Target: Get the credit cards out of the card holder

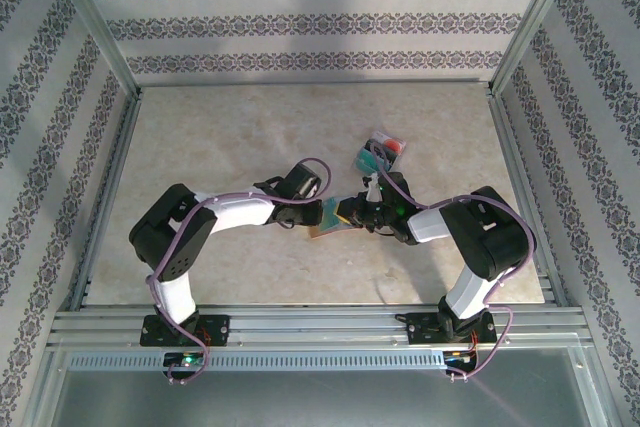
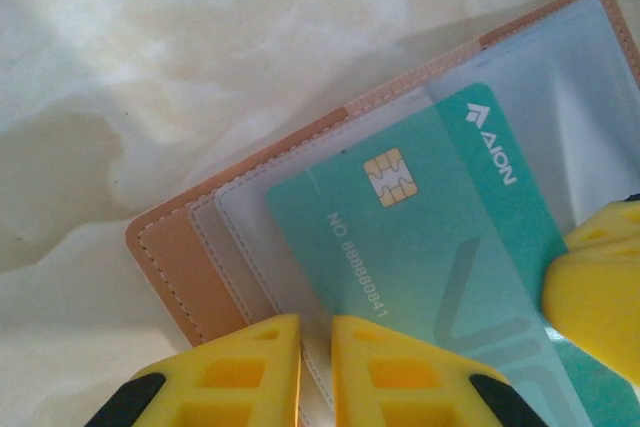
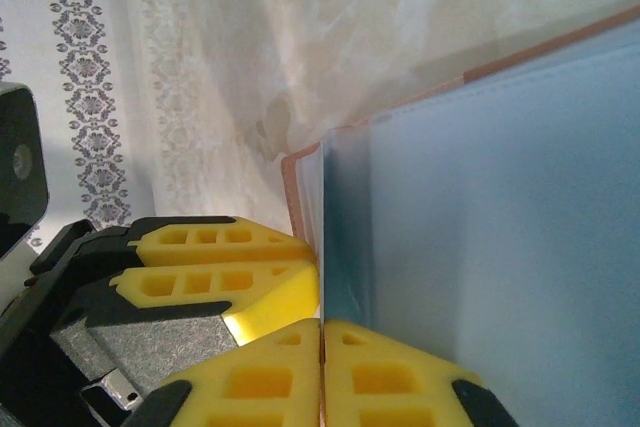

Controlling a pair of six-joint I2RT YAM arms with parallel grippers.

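Status | left tool [image 2: 315,327] clamps card holder [image 2: 175,257] | right tool [image 3: 322,327] pinches card holder's edge

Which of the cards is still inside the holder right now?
The teal AION card with the gold chip, lying in the open pink card holder. The other cards lie loose on the table, farther back.
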